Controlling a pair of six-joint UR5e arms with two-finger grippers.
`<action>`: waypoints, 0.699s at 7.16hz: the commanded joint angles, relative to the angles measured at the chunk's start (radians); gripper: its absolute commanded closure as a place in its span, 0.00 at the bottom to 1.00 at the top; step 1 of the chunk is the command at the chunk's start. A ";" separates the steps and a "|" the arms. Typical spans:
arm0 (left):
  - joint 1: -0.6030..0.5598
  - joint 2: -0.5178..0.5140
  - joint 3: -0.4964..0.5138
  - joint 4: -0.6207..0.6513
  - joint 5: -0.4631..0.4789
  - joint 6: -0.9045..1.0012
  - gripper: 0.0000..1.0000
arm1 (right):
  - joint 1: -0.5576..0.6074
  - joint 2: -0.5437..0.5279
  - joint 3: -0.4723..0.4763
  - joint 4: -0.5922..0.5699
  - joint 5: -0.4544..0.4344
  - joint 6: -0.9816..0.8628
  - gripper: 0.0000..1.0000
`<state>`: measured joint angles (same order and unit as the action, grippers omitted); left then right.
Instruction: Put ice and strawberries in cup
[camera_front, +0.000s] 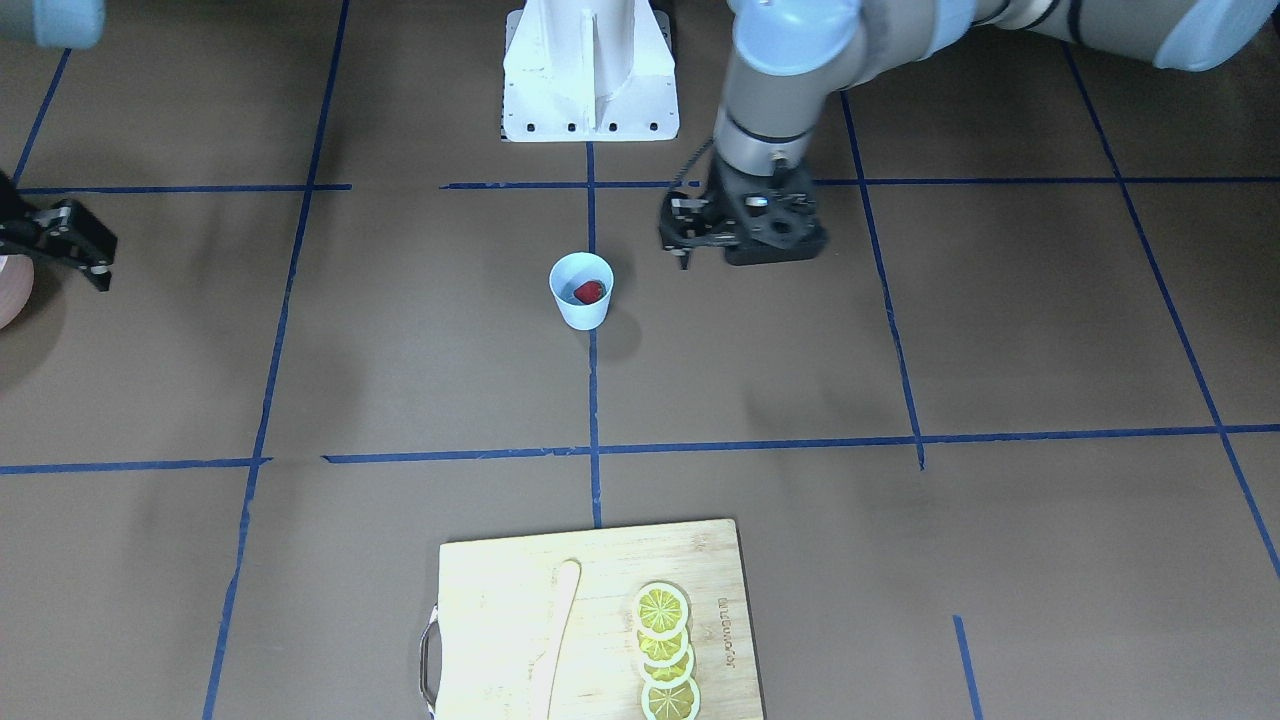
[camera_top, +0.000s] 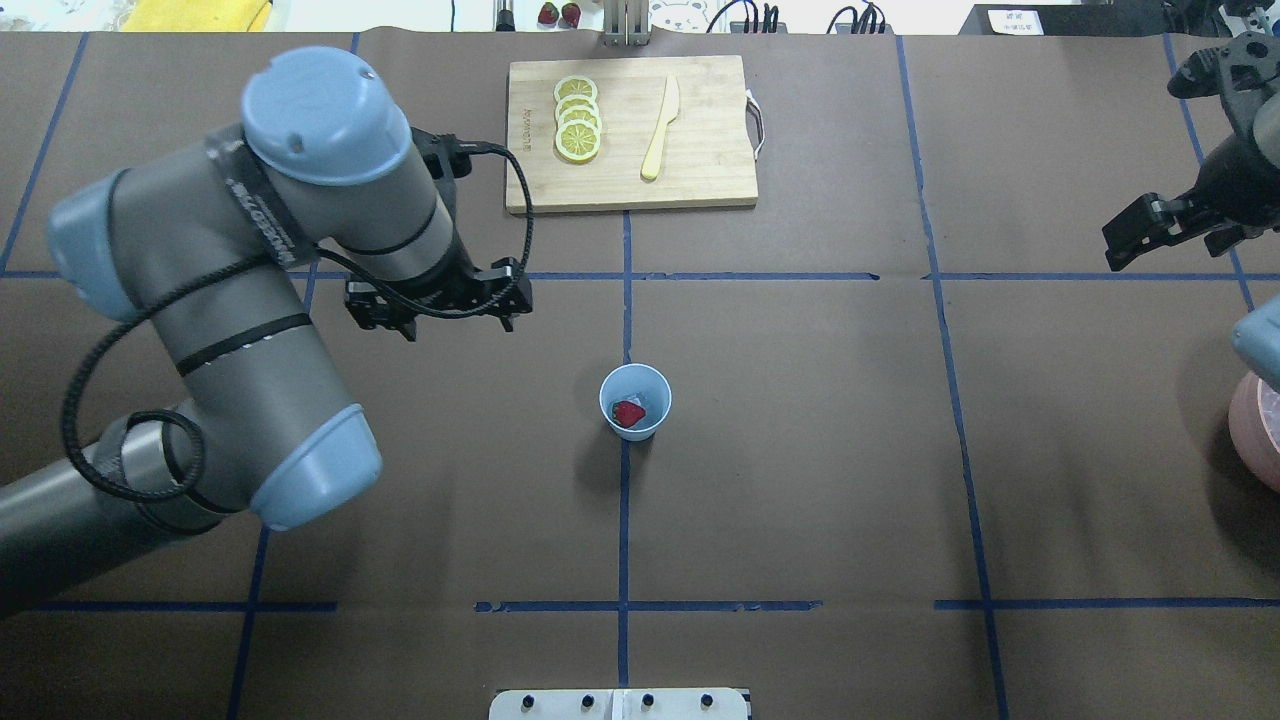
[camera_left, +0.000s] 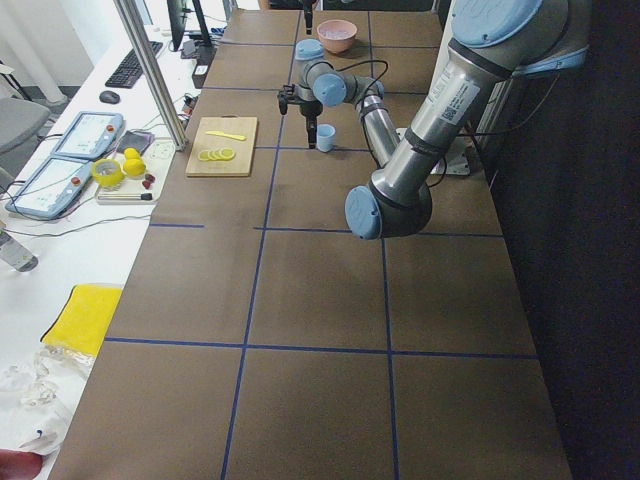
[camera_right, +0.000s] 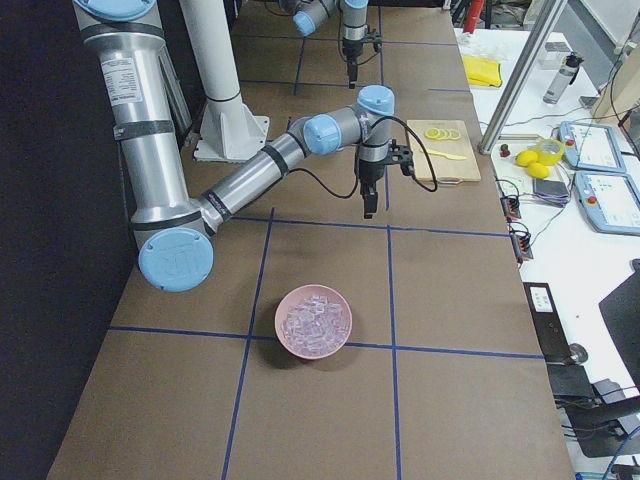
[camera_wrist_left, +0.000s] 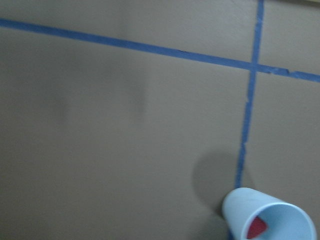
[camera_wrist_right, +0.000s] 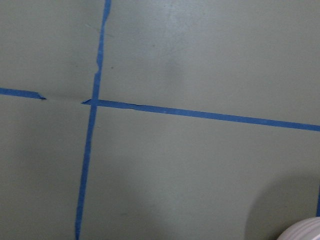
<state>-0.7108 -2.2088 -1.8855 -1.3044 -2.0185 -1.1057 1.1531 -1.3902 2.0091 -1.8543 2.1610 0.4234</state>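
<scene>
The light blue cup (camera_top: 635, 385) stands upright at the table's middle on a blue tape line, also in the front view (camera_front: 580, 310) and low in the left wrist view (camera_wrist_left: 240, 210). A dark red strawberry (camera_top: 628, 413) (camera_front: 589, 291) (camera_wrist_left: 257, 228) lies inside it. I cannot tell whether ice is in the cup. Ice (camera_right: 314, 320) fills the pink bowl (camera_right: 280, 325). My left gripper (camera_top: 455, 325) (camera_front: 745, 255) hangs open and empty, up and to the left of the cup. My right gripper (camera_top: 1175, 240) (camera_front: 55, 255) is open near the bowl (camera_top: 1262, 430).
A wooden cutting board (camera_top: 700, 170) at the far side carries several lemon slices (camera_top: 578, 118) and a pale knife (camera_top: 660, 130). The white robot base (camera_front: 590, 70) stands at the near edge. Blue tape lines grid the brown table.
</scene>
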 joint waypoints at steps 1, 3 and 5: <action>-0.151 0.099 -0.041 0.060 -0.058 0.253 0.00 | 0.156 -0.003 -0.144 0.038 0.075 -0.218 0.00; -0.313 0.217 -0.061 0.065 -0.182 0.483 0.00 | 0.328 -0.007 -0.385 0.162 0.199 -0.456 0.00; -0.450 0.346 -0.060 0.065 -0.229 0.684 0.00 | 0.410 -0.019 -0.454 0.182 0.203 -0.543 0.00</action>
<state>-1.0786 -1.9401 -1.9448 -1.2400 -2.2153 -0.5417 1.5102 -1.4013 1.6006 -1.6886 2.3540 -0.0596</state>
